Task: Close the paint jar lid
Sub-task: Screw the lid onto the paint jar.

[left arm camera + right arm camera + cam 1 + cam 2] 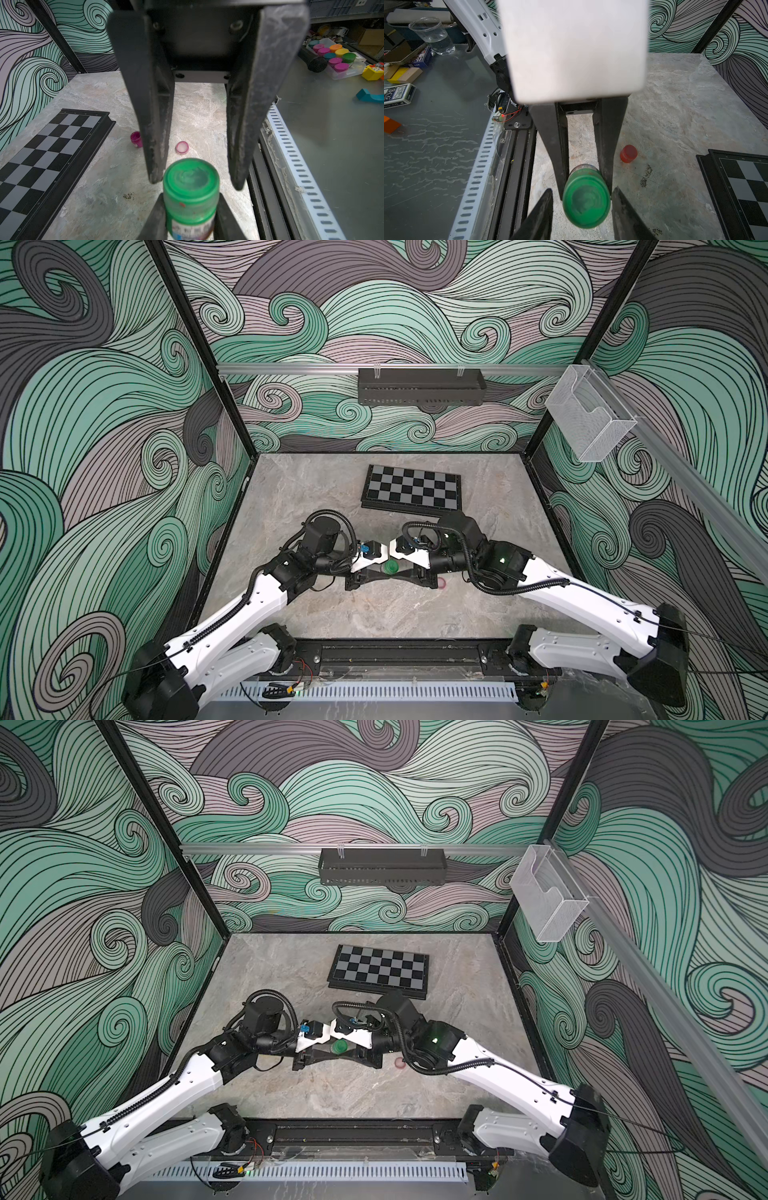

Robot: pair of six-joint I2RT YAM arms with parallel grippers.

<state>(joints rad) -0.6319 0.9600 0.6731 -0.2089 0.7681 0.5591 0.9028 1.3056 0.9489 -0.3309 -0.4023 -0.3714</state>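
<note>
Clenching round the green paint jar (191, 226), left hand (583, 174); right hand (196, 184) released, fingers (241, 145) flanking the lid (586, 200).

Between the fingers (154, 218) of the left gripper (190, 195), the paint jar (191, 207) is cut off by the picture's edge at its blurred label. A purple pot (136, 139) is half hidden behind one finger of the right gripper (197, 184).

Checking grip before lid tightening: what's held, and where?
Left gripper clamps the green jar by its body, below the lid. Right gripper: jaws flank the lid, not yet gripping.
</note>
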